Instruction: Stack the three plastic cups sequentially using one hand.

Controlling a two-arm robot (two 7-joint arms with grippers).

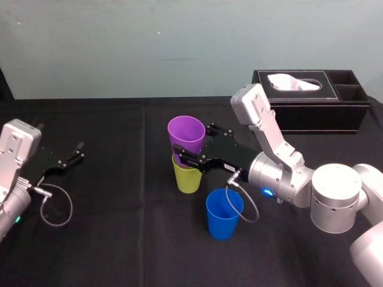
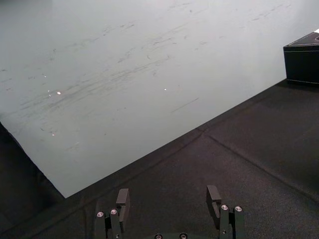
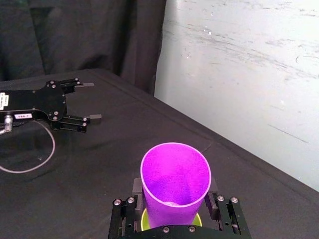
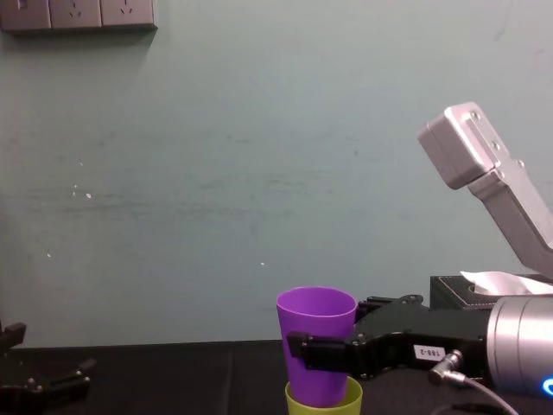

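Between the right tool's [image 1: 193, 143] fingers, in the head view, sits the purple cup [image 1: 186, 134], pinched by its wall and leaning a little. Its base is sunk in the green cup [image 1: 188, 177] directly beneath the tool. Back toward the tool's wrist, just beside the stack and under the cable, the blue cup [image 1: 224, 215] stands upright on the bench [image 1: 119, 239], mouth up. Well beyond the fingertips the left tool [image 1: 75, 153] lies idle, and a box [image 1: 311, 101] sits behind the right arm.

From the left wrist, the left tool [image 2: 168, 199] is spread over bare bench, with nothing between its fingers.

From the right wrist, the right tool [image 3: 174, 191] presses both sides of the purple cup [image 3: 172, 172], and the green rim [image 3: 145, 217] shows below it.

From the chest, the right tool [image 4: 333, 341] clamps the purple cup [image 4: 316, 322] mid-wall, with the green cup [image 4: 324, 399] under it.

With purple seated, blue looks like the cup left to stack. It lies on the near side of the tool with its axis vertical. The right arm is far nearer, so the tool would need to let go, draw back and approach from the side.
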